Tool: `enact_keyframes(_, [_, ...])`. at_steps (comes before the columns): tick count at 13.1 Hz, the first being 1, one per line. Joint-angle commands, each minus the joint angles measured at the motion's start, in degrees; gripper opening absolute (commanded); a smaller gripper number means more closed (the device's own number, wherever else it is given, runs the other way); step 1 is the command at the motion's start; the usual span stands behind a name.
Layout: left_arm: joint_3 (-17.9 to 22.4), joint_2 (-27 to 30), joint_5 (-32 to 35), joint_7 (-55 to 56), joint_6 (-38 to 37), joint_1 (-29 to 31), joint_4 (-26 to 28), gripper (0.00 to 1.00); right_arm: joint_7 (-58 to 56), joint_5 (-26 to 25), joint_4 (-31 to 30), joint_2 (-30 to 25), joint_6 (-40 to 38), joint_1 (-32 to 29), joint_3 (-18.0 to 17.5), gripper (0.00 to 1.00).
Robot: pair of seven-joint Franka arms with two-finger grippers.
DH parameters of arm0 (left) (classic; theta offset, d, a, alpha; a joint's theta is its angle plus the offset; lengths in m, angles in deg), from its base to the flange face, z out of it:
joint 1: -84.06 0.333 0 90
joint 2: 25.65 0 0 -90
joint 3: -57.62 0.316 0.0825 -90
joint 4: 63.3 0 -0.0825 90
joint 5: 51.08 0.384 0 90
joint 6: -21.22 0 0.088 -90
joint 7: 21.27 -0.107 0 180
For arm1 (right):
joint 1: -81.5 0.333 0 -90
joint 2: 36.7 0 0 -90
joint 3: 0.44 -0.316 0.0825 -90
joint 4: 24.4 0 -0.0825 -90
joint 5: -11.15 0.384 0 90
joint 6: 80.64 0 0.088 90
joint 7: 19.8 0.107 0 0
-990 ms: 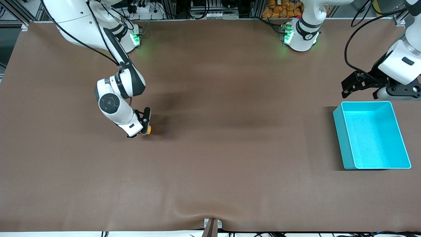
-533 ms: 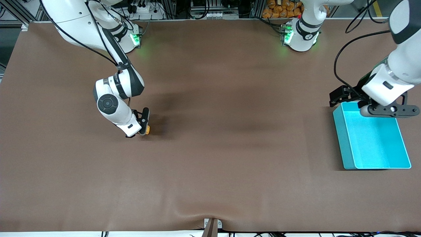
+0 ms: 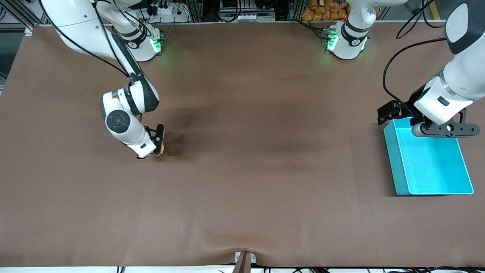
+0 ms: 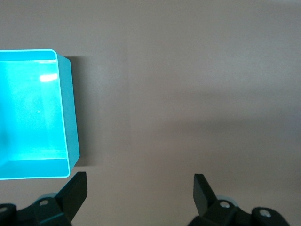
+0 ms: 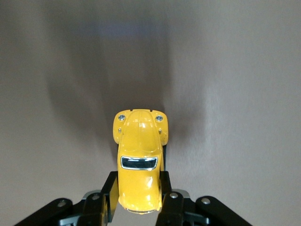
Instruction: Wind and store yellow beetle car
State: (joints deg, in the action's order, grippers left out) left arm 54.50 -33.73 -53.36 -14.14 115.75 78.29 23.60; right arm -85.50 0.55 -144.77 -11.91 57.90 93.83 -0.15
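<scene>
The yellow beetle car (image 5: 139, 155) sits low on the brown table mat toward the right arm's end, and my right gripper (image 5: 137, 188) is shut on its sides. In the front view only a sliver of the yellow beetle car (image 3: 161, 149) shows past the right gripper (image 3: 158, 144). The turquoise bin (image 3: 428, 159) stands empty at the left arm's end. My left gripper (image 4: 139, 188) hangs open with nothing between its fingers, over the mat just beside the turquoise bin (image 4: 66, 117). In the front view the left gripper (image 3: 394, 113) is at the bin's corner that lies farthest from the front camera.
The brown mat (image 3: 265, 151) covers the whole table between the car and the bin. Both arm bases (image 3: 343, 41) stand along the edge farthest from the front camera. A small bracket (image 3: 244, 259) sits at the mat's nearest edge.
My right gripper has dragged the car a short way toward the right arm's end of the table. The left arm has come down a little by the bin's farthest corner.
</scene>
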Motion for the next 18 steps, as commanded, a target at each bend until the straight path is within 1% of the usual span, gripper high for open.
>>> enact_keyframes(1, [0.13,-2.19,-0.27,1.12,1.01,0.23,-0.41,1.00,-0.65,-3.63,-2.14,1.57,2.44,-3.88,-0.47,0.21])
enact_keyframes(3, [0.05,-3.43,0.78,4.36,1.10,-0.39,-0.15,1.00,-1.18,-5.04,-2.14,1.48,2.52,-4.94,-0.47,0.22])
enact_keyframes(5, [-0.04,-5.70,0.87,9.46,2.76,-0.56,0.20,1.00,-2.75,-5.13,-2.14,1.66,2.78,-6.35,-0.47,0.22])
enact_keyframes(7, [-0.04,-7.12,0.96,14.20,6.53,-1.70,3.09,1.00,-4.95,-5.66,-2.40,1.83,3.92,-8.19,-0.47,0.22])
enact_keyframes(9, [-0.04,-7.13,0.96,20.35,10.40,-1.62,6.51,1.00,-6.01,-6.19,-3.37,1.84,4.37,-10.64,-0.47,0.22])
enact_keyframes(14, [-0.04,-6.60,0.96,29.67,20.42,-1.44,14.78,1.00,-6.63,-7.68,-4.16,1.75,5.16,-13.03,-0.47,0.22])
enact_keyframes(18, [-0.30,-7.56,0.87,40.66,26.14,-1.62,17.34,1.00,-6.54,-10.57,-4.52,2.18,6.48,-16.62,-0.47,0.22])
